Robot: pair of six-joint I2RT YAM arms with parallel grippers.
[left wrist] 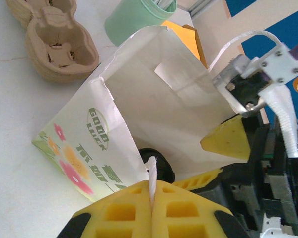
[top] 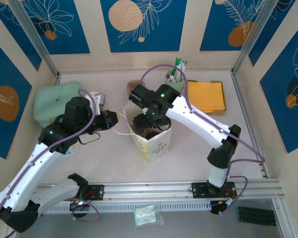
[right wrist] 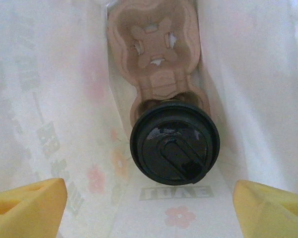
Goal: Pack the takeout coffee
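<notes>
The paper bag (top: 151, 144), white with printed flowers, was seen standing open at the middle of the table (top: 104, 158). The left gripper (left wrist: 151, 198) was clamped on the bag's twisted white handle (left wrist: 151, 173), with its yellow pads pressed together around it. The right gripper (right wrist: 149, 203) was held inside the bag's mouth, with its yellow fingers (right wrist: 27, 206) spread wide apart and nothing touched by them. Below it, the takeout coffee (right wrist: 175, 143) was seated upright in the near pocket of a cardboard carrier (right wrist: 156, 54) laid on the bag's floor, its black lid turned up. Beyond the bag, a second carrier (left wrist: 59, 47) was seen lying on the table near a green cup (left wrist: 134, 17), and an orange envelope (top: 206, 96) was seen to the right.
</notes>
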